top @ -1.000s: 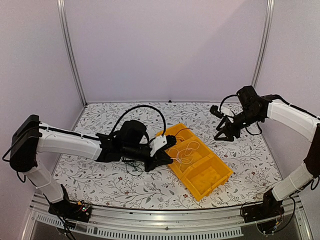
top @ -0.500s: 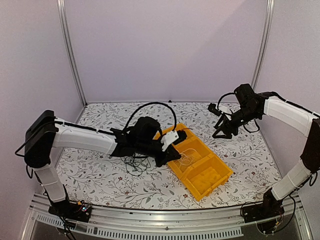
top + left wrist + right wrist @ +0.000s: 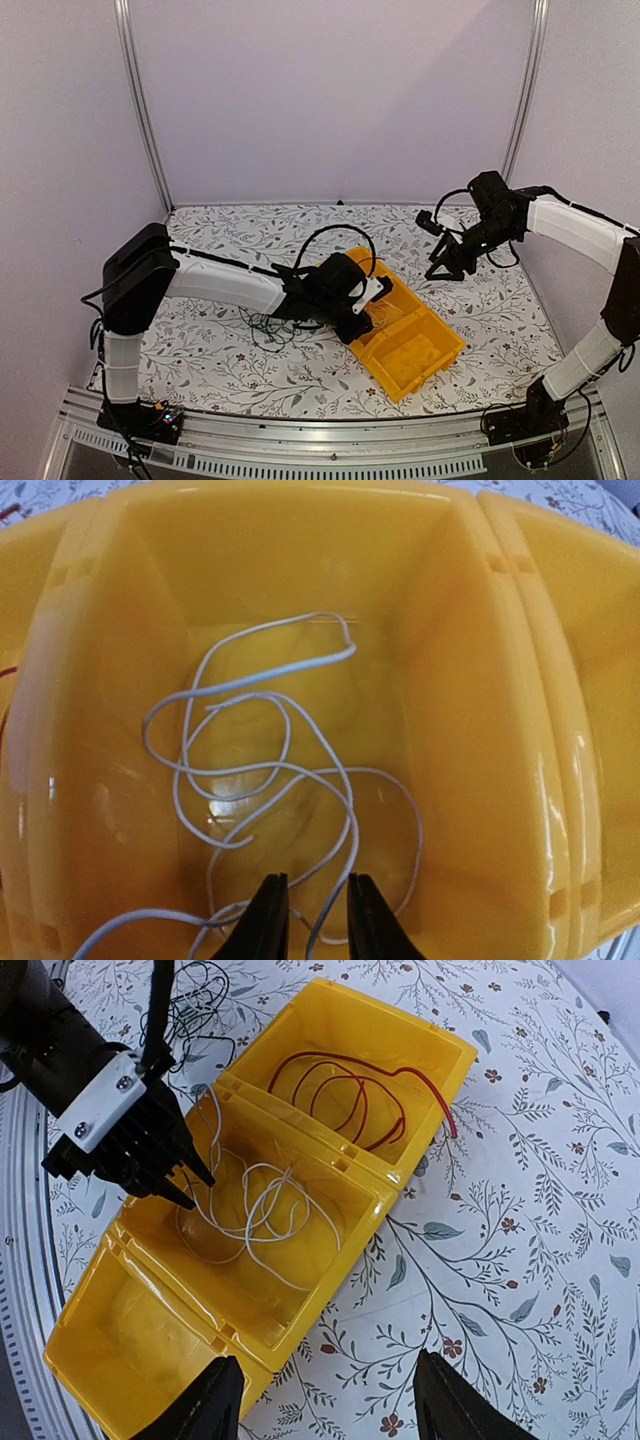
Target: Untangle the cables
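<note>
A yellow three-compartment bin [image 3: 432, 362] lies mid-table. A white cable [image 3: 300, 666] lies looped in its middle compartment, also in the right wrist view [image 3: 265, 1210]. A reddish-brown cable [image 3: 340, 1090] is coiled in the far end compartment. Black cables [image 3: 265, 325] lie tangled on the table left of the bin, also in the right wrist view [image 3: 195, 1000]. My left gripper [image 3: 368, 300] reaches down into the middle compartment, jaws a little apart [image 3: 308, 880], with a white strand passing between the tips, not clamped. My right gripper [image 3: 445, 270] hangs wide open and empty [image 3: 328, 1360] above the table to the bin's right.
The near end compartment [image 3: 140, 1340] of the bin holds nothing. The floral tablecloth [image 3: 520, 1260] lies around the bin. Metal frame posts [image 3: 140, 110] stand at the back corners. A thick black cord [image 3: 335, 235] arches over my left wrist.
My left arm has swung right, from holding up the white cable above the bin's left edge to inside the middle compartment over the white cable. The right arm has hardly moved.
</note>
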Tool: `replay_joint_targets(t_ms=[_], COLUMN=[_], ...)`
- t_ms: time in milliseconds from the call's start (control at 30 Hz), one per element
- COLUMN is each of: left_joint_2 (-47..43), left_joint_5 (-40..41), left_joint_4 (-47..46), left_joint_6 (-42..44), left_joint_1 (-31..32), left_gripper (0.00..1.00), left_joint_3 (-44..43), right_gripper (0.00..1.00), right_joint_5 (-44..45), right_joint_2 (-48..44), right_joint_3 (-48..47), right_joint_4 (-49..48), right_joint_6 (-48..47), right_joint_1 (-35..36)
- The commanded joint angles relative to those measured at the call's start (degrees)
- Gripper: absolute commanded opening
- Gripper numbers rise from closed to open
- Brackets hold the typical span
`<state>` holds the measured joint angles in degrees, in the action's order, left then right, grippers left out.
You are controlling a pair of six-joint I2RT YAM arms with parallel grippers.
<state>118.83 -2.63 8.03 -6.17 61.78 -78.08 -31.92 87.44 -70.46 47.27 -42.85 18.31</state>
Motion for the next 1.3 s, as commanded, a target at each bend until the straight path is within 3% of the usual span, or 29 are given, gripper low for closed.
replay_joint_targets(t_ms=[0, 100, 300, 500, 600, 667, 767, 933, 1067, 1167, 1267], left_joint_2=[-4.3, -9.9, -20.5, -34.6, -37.6, -38.3, -38.7, -35.5, -32.5, -29.6, -25.6], left_joint_5=[4.9, 5.0, 3.1, 11.1, 16.0, 18.5, 18.7, 13.7, 9.2, 7.7, 9.4], left_joint_4=[-1.0, -5.1, -2.1, -1.2, 5.1, 9.6, 10.7, 7.9, 4.5, 4.5, 9.1], left_joint_6=[-0.2, 2.1, 3.7, -8.3, -18.0, -25.8, -29.6, -29.8, -27.7, -27.1, -28.2], left_joint_1=[0.4, 0.4, 0.1, -1.9, -6.0, -9.1, -13.4, -18.9, -19.8, -19.9, -20.4], left_gripper=[0.24, 0.32, 0.41, 0.42, 0.4, 0.36, 0.31, 0.22, 0.17, 0.18, 0.26], left_joint_3=[2.7, 7.4, 13.4, 25.1, 27.3, 28.1, 30.5, 31.4, 30.4, 28.3, 24.1], right_gripper=[0.62, 0.62, 0.62, 0.62, 0.6, 0.6, 0.59, 0.59, 0.59, 0.59, 0.59], right_joint_5=[-0.7, -0.7, -0.6, -0.4, 1.1, 1.6, 1.8, 2.3, 2.4, 3.2, 3.8], right_joint_2=[-0.4, 0.0, 0.4, 1.5, 1.9, 2.6, 3.3, 3.7, 3.0, 2.1, 1.2], right_joint_3=[-0.5, -1.1, -2.7, -6.1, -7.6, -8.8, -9.7, -9.0, -7.5, -6.3, -5.5], right_joint_4=[-0.4, -0.2, -0.5, -1.2, -2.0, -2.3, -2.5, -2.5, -2.7, -3.0, -3.1], right_joint_6=[0.3, 0.1, 0.2, 0.6, 0.6, 0.3, 0.1, -0.2, -0.1, -0.1, -0.2], right_joint_1=[-0.1, -0.2, -0.2, 0.0, 1.0, 1.9, 3.4, 5.4, 5.7, 5.7, 5.7])
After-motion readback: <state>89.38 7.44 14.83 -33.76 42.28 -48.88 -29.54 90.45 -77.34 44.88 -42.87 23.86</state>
